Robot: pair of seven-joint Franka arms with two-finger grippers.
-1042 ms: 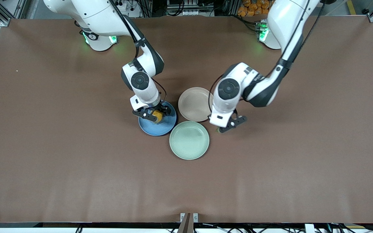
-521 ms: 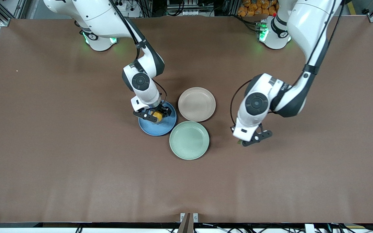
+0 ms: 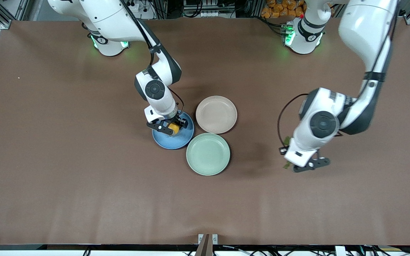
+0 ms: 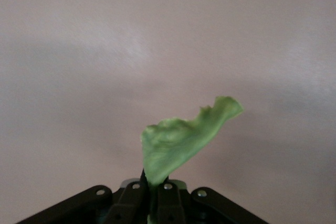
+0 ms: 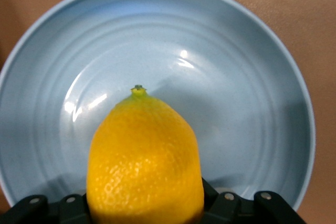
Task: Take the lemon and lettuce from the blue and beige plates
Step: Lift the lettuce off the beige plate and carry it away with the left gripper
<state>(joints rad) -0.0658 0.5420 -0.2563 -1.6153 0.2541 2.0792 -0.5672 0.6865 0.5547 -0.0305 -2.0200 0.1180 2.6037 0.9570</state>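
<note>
A yellow lemon (image 5: 144, 156) sits between the jaws of my right gripper (image 3: 170, 127), which is closing on it low over the blue plate (image 3: 178, 140); the lemon's tip points across the plate's bowl (image 5: 220, 77). The beige plate (image 3: 216, 114) lies bare beside the blue one. My left gripper (image 3: 297, 168) hangs over bare table toward the left arm's end, shut on a thin green lettuce leaf (image 4: 181, 140) that sticks out from its closed fingertips. In the front view only a sliver of lettuce (image 3: 286, 165) shows beside that gripper.
A pale green plate (image 3: 208, 154) lies nearer the front camera than the blue and beige plates and touches both. Brown table surface (image 3: 84, 177) spreads wide around the three plates.
My left arm has carried the lettuce from beside the beige plate out toward the left arm's end of the table. My right gripper is closing on the lemon over the blue plate.
</note>
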